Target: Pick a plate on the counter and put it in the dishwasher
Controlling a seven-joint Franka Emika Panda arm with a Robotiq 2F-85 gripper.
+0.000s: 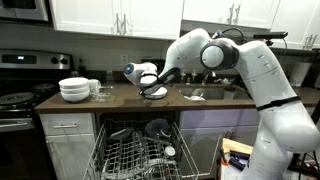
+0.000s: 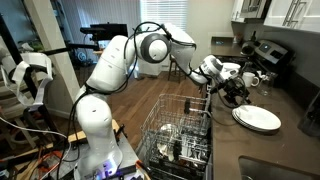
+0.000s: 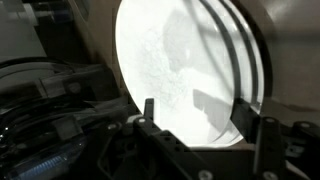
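Hovering with the tool (image 2: 237, 94) spread wide, holding nothing, ready to fit round the plate (image 2: 258, 119), lying flat on the desk (image 1: 115, 98) at four o'clock, not yet lifted toward the open dishwasher (image 2: 180, 132)

Kitchen w/ stove (image 1: 18, 100), dishwasher (image 1: 135, 152), cabinets (image 1: 100, 15)
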